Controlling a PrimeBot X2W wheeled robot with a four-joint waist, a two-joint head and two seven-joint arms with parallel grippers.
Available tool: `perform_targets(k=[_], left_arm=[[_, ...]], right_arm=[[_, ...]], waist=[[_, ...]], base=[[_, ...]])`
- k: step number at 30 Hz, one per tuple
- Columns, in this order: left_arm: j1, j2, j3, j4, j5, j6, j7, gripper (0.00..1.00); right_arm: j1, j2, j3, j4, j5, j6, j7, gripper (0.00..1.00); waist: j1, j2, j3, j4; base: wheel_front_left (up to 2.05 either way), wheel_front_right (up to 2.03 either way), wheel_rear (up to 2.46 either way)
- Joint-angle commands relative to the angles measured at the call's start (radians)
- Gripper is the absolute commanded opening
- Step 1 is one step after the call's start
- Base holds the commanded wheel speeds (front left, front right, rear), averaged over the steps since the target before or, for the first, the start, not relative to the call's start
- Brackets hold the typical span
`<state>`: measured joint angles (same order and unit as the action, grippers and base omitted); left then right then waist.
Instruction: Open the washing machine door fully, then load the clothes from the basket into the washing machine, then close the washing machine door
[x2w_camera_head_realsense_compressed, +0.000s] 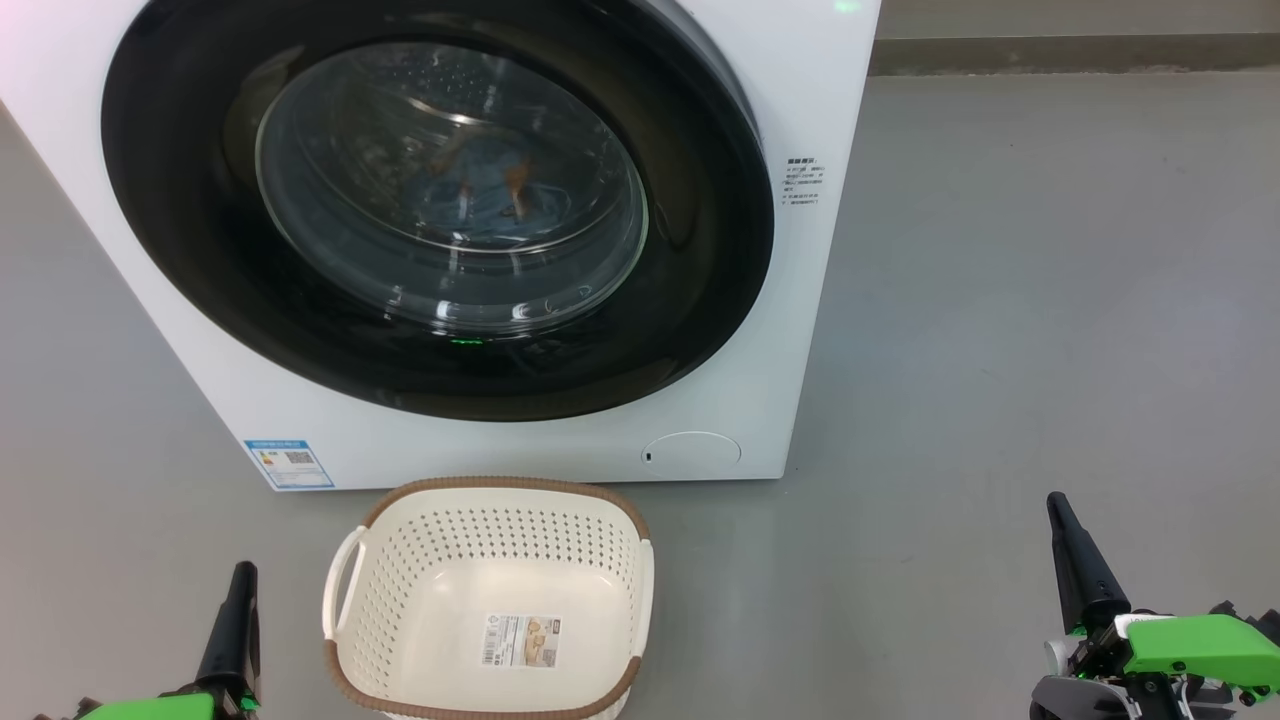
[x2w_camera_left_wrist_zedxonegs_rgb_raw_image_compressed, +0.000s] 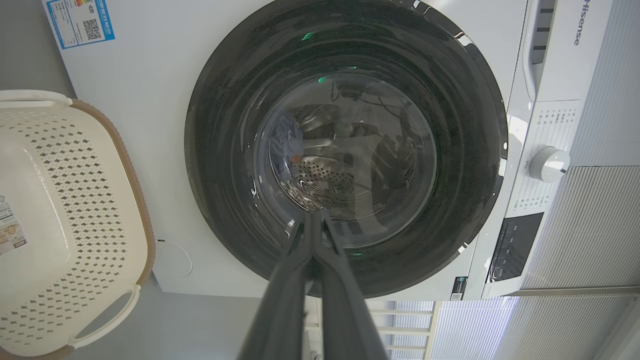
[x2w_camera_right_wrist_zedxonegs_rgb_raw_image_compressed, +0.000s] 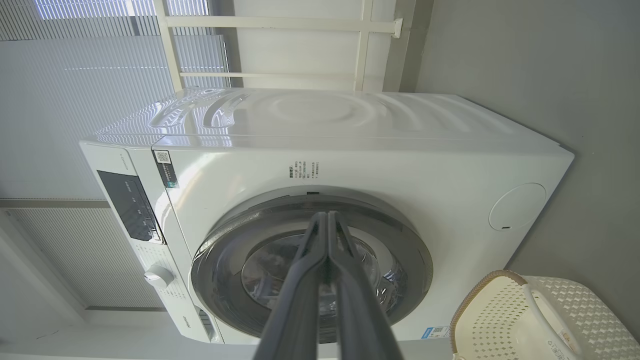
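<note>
Both pairs of my fingers are pressed shut and hold nothing; left fingers stand at the lower left, right fingers at the lower right, each above the grey floor; one washing machine faces me, its one door closed; through the glass I see one light blue garment with orange print in the drum; one basket sits on the floor just before the machine, between my fingers, with two handles and one label.
</note>
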<state>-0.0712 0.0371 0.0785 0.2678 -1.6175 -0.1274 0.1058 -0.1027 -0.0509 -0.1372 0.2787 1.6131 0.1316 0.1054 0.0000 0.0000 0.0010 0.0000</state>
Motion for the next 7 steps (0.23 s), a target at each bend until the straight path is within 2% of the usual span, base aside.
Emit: perform_targets(k=[1, 7], left_arm=[[-0.042, 0.015, 0.034, -0.018, 0.008, -0.003, 0.007, 0.00], [-0.042, 0.015, 0.035, -0.018, 0.008, -0.003, 0.007, 0.00]], right_arm=[[-0.011, 0.000, 0.023, -0.029, -0.005, -0.001, 0.008, 0.00], [-0.011, 0.000, 0.023, -0.029, -0.005, -0.001, 0.008, 0.00]], waist=[[0.0000, 0.0000, 0.000, 0.000], [0.0000, 0.0000, 0.000, 0.000]], base=[[0.00, 0.00, 0.00], [0.00, 0.00, 0.00]])
